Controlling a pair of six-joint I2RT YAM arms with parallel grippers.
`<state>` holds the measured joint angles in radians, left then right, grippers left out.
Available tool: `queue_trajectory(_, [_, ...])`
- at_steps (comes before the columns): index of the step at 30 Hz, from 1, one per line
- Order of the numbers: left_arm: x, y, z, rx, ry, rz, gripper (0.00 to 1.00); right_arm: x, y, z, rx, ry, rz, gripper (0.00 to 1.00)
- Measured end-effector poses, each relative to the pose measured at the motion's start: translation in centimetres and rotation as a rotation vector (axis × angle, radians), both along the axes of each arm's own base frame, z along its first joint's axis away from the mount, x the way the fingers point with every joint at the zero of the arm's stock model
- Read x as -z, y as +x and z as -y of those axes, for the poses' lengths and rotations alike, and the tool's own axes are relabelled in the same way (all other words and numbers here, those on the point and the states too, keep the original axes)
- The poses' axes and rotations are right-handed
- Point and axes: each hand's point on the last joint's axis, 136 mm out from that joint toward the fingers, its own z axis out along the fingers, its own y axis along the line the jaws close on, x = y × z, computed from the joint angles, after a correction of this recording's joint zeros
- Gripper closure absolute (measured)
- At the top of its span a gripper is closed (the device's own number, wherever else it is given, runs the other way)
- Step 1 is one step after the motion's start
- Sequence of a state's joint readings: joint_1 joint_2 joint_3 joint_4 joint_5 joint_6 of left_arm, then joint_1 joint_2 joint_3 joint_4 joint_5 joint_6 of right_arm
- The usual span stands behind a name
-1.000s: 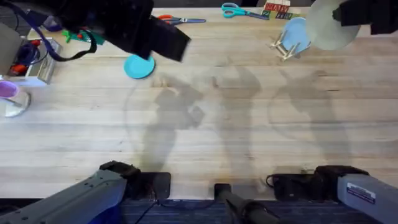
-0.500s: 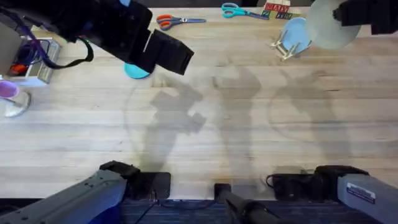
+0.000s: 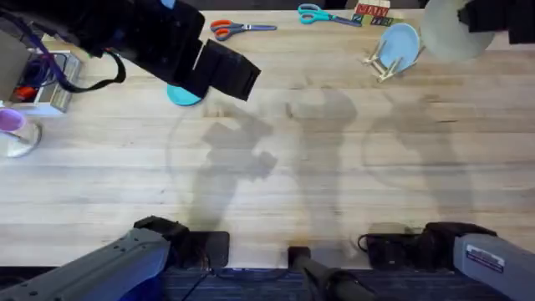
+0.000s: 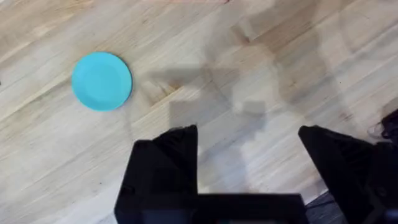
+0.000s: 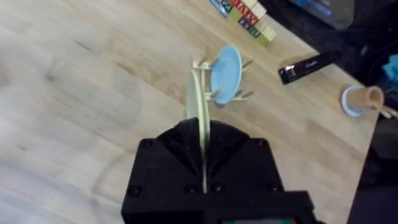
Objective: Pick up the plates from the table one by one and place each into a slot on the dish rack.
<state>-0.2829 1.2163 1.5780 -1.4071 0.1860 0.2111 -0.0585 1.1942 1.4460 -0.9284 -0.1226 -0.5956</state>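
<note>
A bright cyan plate (image 4: 101, 81) lies flat on the wooden table (image 3: 318, 176). My left gripper (image 4: 247, 134) hovers open above the table beside it, apart from it. From overhead, the raised left arm hides most of that cyan plate (image 3: 184, 95). My right gripper (image 5: 202, 134) is shut on a cream plate (image 3: 450, 35), held on edge in the air just right of the dish rack (image 3: 384, 63). The cream plate (image 5: 201, 118) shows edge-on, lined up above the dish rack (image 5: 202, 65). A pale blue plate (image 5: 225, 73) stands in one slot.
Orange scissors (image 3: 238, 28), teal scissors (image 3: 322, 14) and letter blocks (image 3: 372, 12) lie along the far edge. A clear cup with a purple lid (image 3: 12, 125) and a box of small items (image 3: 42, 79) sit far left. A black stapler (image 5: 308, 64) lies beyond the rack.
The left arm has moved slightly nearer, now covering most of the cyan plate. The right gripper has drifted slightly up and right with the cream plate.
</note>
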Motion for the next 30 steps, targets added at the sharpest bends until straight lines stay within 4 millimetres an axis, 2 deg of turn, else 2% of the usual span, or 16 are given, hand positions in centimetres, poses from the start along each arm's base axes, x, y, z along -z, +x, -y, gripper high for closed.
queue_trajectory(6, [0.0,0.0,0.0,0.0,0.0,0.0,0.008,0.1,0.8,0.0,-0.013,-0.014,0.011,0.971])
queue_trajectory(18, [0.0,0.0,0.0,0.0,0.0,0.0,0.008,3.8,4.9,0.3,-0.013,-0.009,-0.063,0.971])
queue_trajectory(30, [0.0,0.0,0.0,0.0,0.0,0.0,0.008,5.2,7.5,0.6,-0.008,-0.01,-0.056,0.971])
